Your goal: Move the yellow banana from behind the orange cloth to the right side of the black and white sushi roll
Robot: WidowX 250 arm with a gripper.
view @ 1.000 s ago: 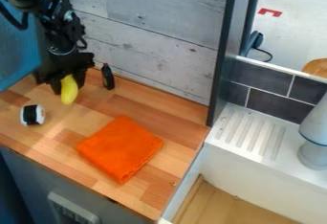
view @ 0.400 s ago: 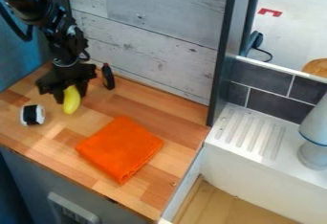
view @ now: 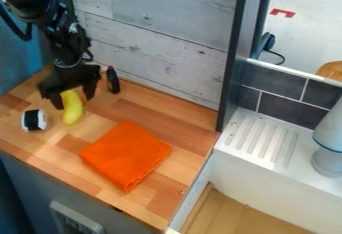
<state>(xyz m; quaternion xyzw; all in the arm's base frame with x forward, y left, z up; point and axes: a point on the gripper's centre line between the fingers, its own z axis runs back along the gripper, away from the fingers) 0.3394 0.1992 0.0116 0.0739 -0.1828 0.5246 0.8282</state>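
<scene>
In the camera view, the tool is spread around one smooth, yellow, slightly curved banana at the counter's left; nearby are one black-and-white roll, one dark bottle, one orange cloth.

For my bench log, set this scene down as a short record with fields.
surface: wooden counter
pincer: open, upper left, its fingers astride the yellow banana-shaped item
left of the yellow item in view: black-and-white roll
near the plank wall: dark bottle with a reddish top
nearer the front edge: orange cloth, lying flat, apparently folded
right of the counter: white ribbed ledge bearing a pale object with a blue band
</scene>
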